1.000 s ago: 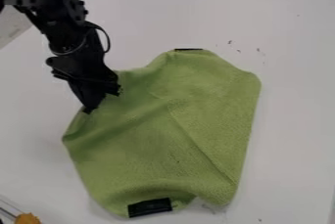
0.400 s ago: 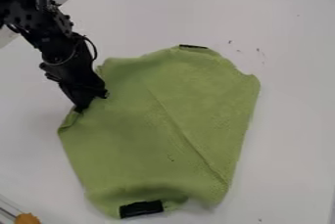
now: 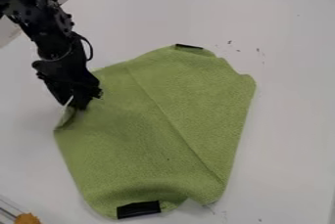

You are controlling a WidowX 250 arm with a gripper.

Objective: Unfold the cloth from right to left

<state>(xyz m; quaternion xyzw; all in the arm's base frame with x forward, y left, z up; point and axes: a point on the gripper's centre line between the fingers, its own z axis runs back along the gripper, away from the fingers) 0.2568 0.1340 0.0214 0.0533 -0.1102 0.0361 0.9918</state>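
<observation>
Gripper hangs at the left edge of that green cloth, though I can't tell how open it is or whether it's holding any.

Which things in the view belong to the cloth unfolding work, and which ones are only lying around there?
For the unfolding:
green cloth
black tool, at the cloth's left edge

Only lying around:
orange-yellow object, bottom left corner
small dark specks on the white table

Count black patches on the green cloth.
2: a thin black patch at the far edge of the cloth, a wider black patch at the near edge. Folds may hide more.
</observation>
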